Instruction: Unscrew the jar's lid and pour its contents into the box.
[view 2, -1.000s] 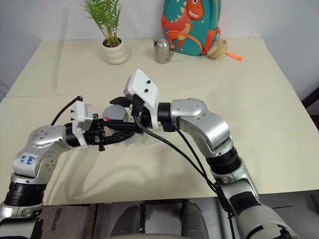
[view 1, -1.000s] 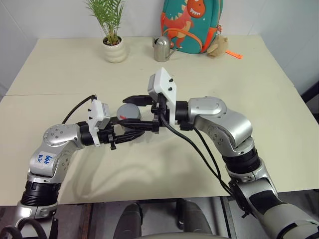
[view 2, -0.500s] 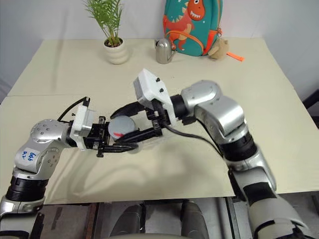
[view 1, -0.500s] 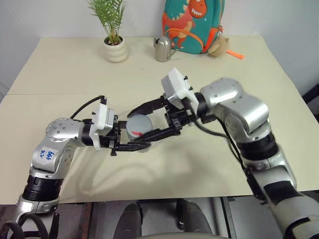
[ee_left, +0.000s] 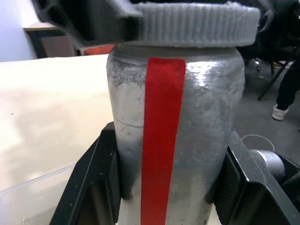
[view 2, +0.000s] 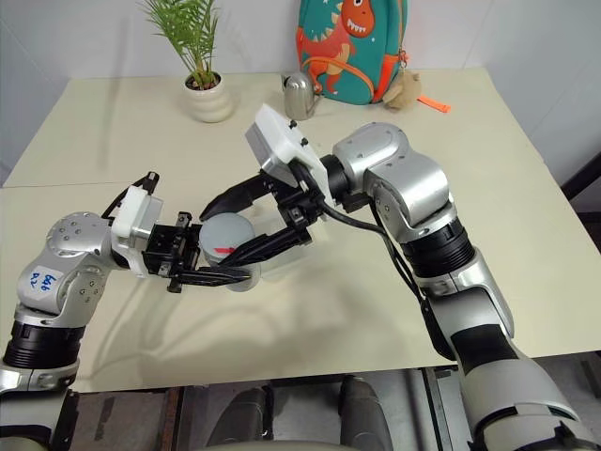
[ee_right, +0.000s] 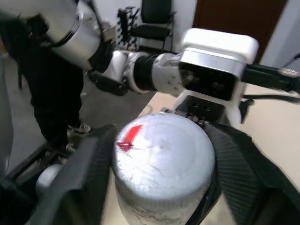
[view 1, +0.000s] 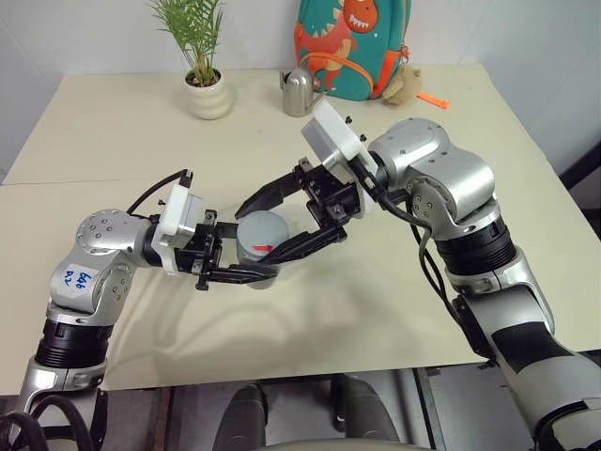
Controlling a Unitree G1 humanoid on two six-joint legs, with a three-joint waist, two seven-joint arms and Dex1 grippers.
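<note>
Jar (view 1: 260,252): mid-desk (view 1: 113,141), clamped upright in left claw (view 1: 246,272) to resist twisting. Lid (ee_right: 161,154): on, facing up. Right claw (view 1: 282,221): spread, straddling lid from 3 o'clock, seemingly re-gripping between turns. Watering can (view 1: 299,93): 12 o'clock, idle.

Both eye views look forward and down over the worktop (view 1: 441,310) from above — each wrist view sits close against the jar (ee_left: 173,140), their shared subject.
</note>
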